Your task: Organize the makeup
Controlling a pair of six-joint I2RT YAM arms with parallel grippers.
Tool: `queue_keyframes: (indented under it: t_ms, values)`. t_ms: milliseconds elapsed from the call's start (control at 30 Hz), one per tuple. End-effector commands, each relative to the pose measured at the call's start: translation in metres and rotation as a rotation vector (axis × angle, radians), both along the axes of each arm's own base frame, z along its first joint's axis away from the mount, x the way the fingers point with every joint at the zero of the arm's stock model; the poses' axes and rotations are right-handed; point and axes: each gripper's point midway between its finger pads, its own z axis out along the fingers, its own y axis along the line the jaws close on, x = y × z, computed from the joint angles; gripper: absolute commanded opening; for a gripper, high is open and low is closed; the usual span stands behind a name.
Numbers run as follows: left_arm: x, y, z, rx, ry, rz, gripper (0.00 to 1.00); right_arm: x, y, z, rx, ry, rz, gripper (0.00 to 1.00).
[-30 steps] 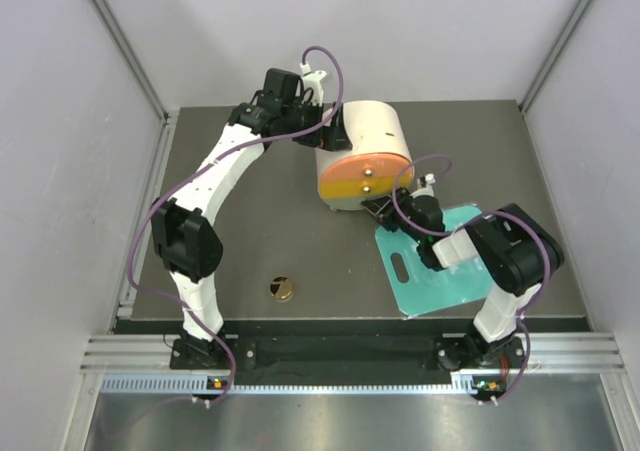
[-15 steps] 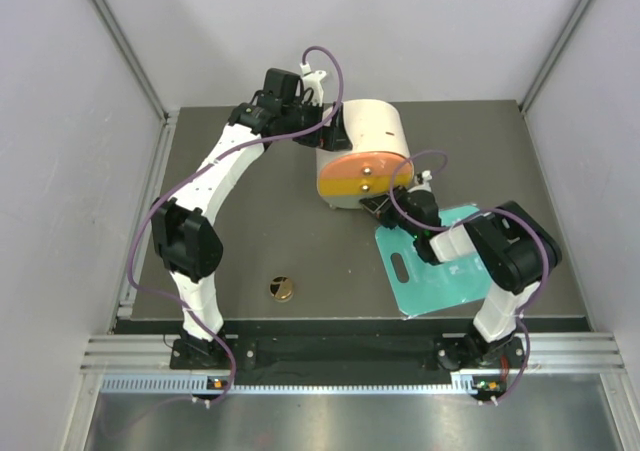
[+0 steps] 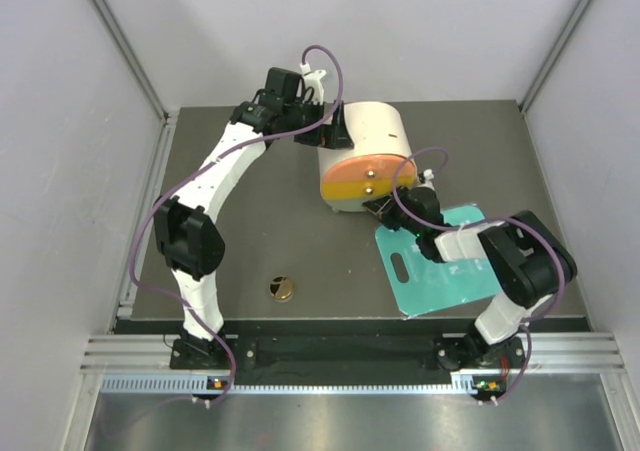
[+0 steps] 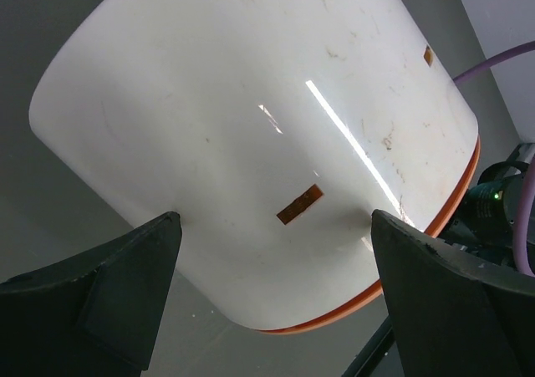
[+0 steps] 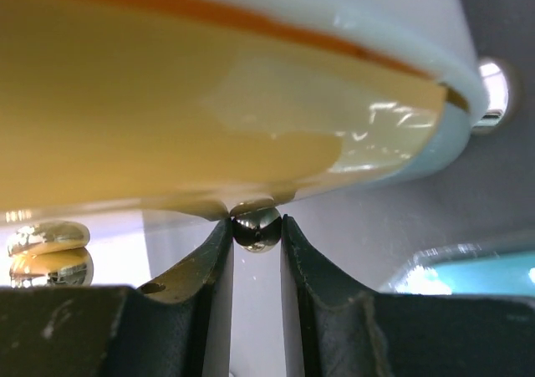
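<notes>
The round gold-rimmed black compact (image 3: 281,289) lies alone on the dark table near the front left. The tubes and the black-and-gold piece are out of view. The cream-and-orange cylindrical box (image 3: 365,136) lies on its side at the back, its orange face toward the front. My left gripper (image 3: 330,129) hangs wide open over the box's cream wall (image 4: 251,126). My right gripper (image 3: 380,206) is shut on a small shiny metal knob (image 5: 256,229) at the lower edge of the orange face (image 5: 167,101).
The flat teal board with a handle hole (image 3: 440,276) lies at the front right, under my right arm. Grey walls close in the table on three sides. A second knob (image 3: 368,172) sits higher on the orange face.
My right arm's elbow has swung right and down while its gripper stays at the box's knob. The left arm, box and compact have not moved.
</notes>
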Motion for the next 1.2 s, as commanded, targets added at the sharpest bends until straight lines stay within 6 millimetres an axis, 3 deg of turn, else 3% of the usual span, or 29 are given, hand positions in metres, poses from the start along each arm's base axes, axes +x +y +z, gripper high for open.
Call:
queue_keyframes:
  t_ms: [0, 367, 567, 1033, 1167]
  values:
    - [-0.003, 0.008, -0.028, 0.081, 0.083, 0.045, 0.99, -0.013, 0.017, 0.043, 0.030, -0.072, 0.079, 0.00]
    - [-0.006, 0.011, -0.032, 0.092, 0.108, 0.060, 0.99, -0.048, 0.014, 0.034, -0.020, -0.015, 0.119, 0.00]
    - [-0.005, 0.010, -0.030, 0.084, 0.110, 0.065, 0.99, -0.064, 0.009, 0.040, -0.049, -0.020, 0.137, 0.00]
    - [-0.003, 0.009, -0.033, 0.087, 0.121, 0.074, 0.99, -0.111, -0.012, 0.028, -0.123, 0.053, 0.184, 0.00]
    - [-0.003, 0.009, -0.035, 0.090, 0.125, 0.071, 0.99, -0.117, -0.015, 0.038, -0.142, 0.033, 0.202, 0.00]
